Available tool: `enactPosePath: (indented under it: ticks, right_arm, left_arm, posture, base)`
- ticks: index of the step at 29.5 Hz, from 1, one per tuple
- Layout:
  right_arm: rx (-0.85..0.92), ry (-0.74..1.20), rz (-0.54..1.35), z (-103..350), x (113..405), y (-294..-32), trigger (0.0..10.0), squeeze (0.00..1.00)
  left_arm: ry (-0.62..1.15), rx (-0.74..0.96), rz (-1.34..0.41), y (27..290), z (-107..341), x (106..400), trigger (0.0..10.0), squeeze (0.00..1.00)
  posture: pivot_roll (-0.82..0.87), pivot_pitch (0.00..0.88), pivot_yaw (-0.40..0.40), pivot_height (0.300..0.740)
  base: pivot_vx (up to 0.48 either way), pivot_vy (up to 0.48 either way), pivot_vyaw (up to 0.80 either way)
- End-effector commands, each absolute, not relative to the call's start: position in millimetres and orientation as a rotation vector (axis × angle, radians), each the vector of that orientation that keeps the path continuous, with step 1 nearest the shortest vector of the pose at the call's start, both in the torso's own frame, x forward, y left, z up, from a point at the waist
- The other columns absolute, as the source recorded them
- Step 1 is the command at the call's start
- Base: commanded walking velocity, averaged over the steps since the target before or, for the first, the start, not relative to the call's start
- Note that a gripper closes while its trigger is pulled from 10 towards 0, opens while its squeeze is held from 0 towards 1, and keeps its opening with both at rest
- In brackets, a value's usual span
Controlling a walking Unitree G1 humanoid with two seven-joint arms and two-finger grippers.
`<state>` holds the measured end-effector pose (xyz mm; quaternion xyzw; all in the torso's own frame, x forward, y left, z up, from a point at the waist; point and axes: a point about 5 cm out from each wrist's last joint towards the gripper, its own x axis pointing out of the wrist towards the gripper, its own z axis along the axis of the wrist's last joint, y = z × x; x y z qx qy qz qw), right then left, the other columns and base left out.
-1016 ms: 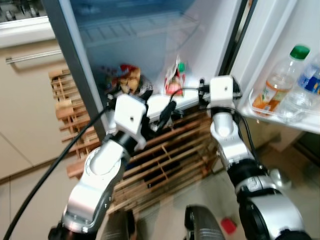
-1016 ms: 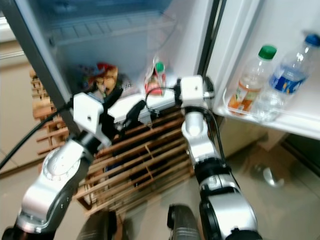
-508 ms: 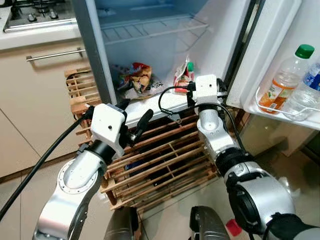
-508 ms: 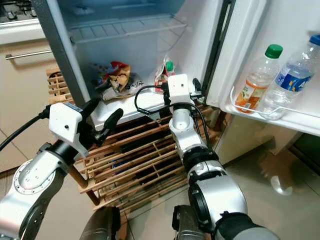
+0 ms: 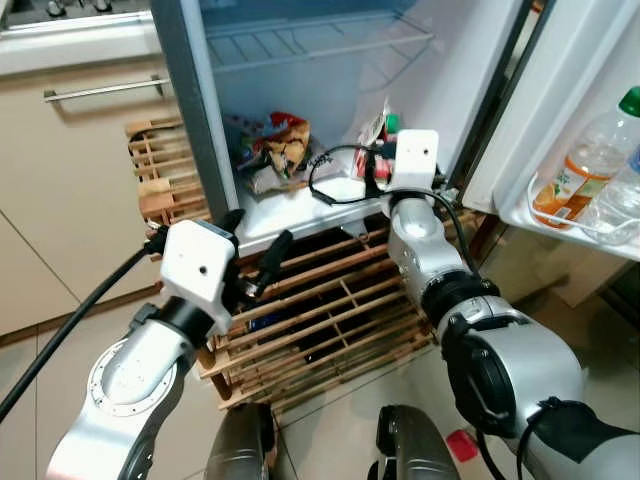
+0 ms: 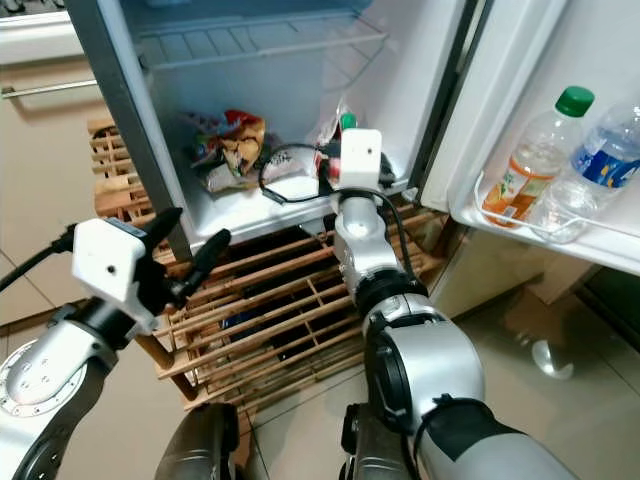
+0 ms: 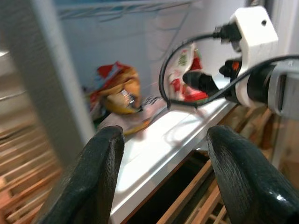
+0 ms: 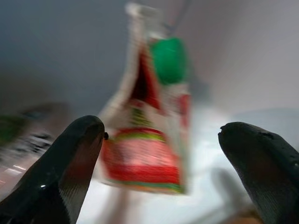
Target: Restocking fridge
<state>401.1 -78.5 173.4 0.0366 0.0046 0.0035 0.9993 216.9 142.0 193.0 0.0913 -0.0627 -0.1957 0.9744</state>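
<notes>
Reaching into the open fridge point(image 5: 190, 120), the right gripper point(image 8: 163, 154) has its jaws spread wide apart, and the red-and-white pouch with a green cap point(image 8: 156, 126) stands straight ahead of them, between the two fingers in line but farther in, not yet touched. The pouch stands upright on the fridge's bottom shelf point(image 5: 300, 205), near the right wall, its long axis vertical and its cap on top; the wrist picture is blurred, so its label cannot be read. Crumpled snack bags point(image 5: 272, 150) lie on the same shelf to the pouch's left, apart from it. The left gripper point(image 5: 255, 262) hangs lower, outside the fridge, in front of the wooden slatted rack point(image 5: 320, 320), jaws also apart and empty, aimed toward the shelf's front edge. Judged from this, the right arm is much the nearer to the pouch. Two bottles point(image 6: 560, 160) stand in the door shelf point(image 6: 590, 240), well off to the right.
</notes>
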Motion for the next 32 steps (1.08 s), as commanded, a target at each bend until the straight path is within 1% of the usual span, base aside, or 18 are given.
enactPosePath:
  ticks: [1,8,10,13,18,22,23,24,25,26,28,32]
  right_arm:
    - [0.136,0.03,0.035,178,403,-73,10.0,0.36]
    - [0.225,0.071,0.092,179,404,-65,10.0,0.36]
    - [0.22,0.078,0.106,178,404,-64,10.0,0.36]
    - [0.155,0.086,0.136,175,403,-63,10.0,0.36]
    - [0.129,0.078,0.156,175,403,-62,10.0,0.35]
    - [0.006,0.01,0.264,187,403,-51,10.0,0.36]
    - [-0.082,-0.024,0.271,192,404,-51,10.0,0.35]
    - [-0.082,-0.024,0.271,192,404,-51,10.0,0.35]
    - [-0.14,-0.048,0.273,195,404,-51,10.0,0.35]
    - [-0.14,-0.048,0.273,195,404,-51,10.0,0.35]
    - [-0.244,-0.128,0.261,205,405,-51,10.0,0.36]
    - [-0.278,-0.185,0.242,211,405,-53,10.0,0.35]
  left_arm:
    - [-0.134,0.198,-0.376,143,197,215,10.0,0.0]
    - [-0.138,0.204,-0.372,142,199,215,10.0,0.0]
    - [-0.14,0.204,-0.371,142,199,216,10.0,0.0]
    - [-0.144,0.204,-0.373,140,200,218,10.0,0.0]
    - [-0.146,0.204,-0.374,140,201,219,10.0,0.0]
    - [-0.149,0.207,-0.387,138,201,222,10.0,0.0]
    - [-0.151,0.208,-0.387,138,201,223,10.0,0.0]
    - [-0.151,0.208,-0.387,138,201,223,10.0,0.0]
    - [-0.153,0.208,-0.386,137,201,223,10.0,0.0]
    - [-0.153,0.208,-0.386,137,201,223,10.0,0.0]
    - [-0.156,0.207,-0.375,138,201,224,10.0,0.0]
    - [-0.157,0.206,-0.371,138,201,225,10.0,0.0]
  posture:
    - [0.21,0.109,-0.023,0.638]
    - [0.21,0.105,-0.028,0.638]
    - [0.21,0.102,-0.027,0.638]
    - [0.22,0.095,-0.024,0.638]
    - [0.21,0.091,-0.018,0.638]
    - [0.21,0.084,-0.015,0.638]
    - [0.21,0.083,-0.019,0.638]
    - [0.21,0.083,-0.019,0.638]
    - [0.21,0.081,-0.021,0.638]
    - [0.21,0.081,-0.021,0.638]
    - [0.2,0.081,-0.023,0.638]
    - [0.19,0.079,-0.022,0.638]
  base:
    - [0.0,0.0,0.0]
    - [0.0,0.0,0.0]
    - [0.0,0.0,0.0]
    - [0.0,0.0,0.0]
    - [0.0,0.0,0.0]
    - [0.0,0.0,0.0]
    - [0.0,0.0,0.0]
    - [0.0,0.0,0.0]
    - [0.0,0.0,0.0]
    - [0.0,0.0,0.0]
    - [0.0,0.0,0.0]
    - [0.0,0.0,0.0]
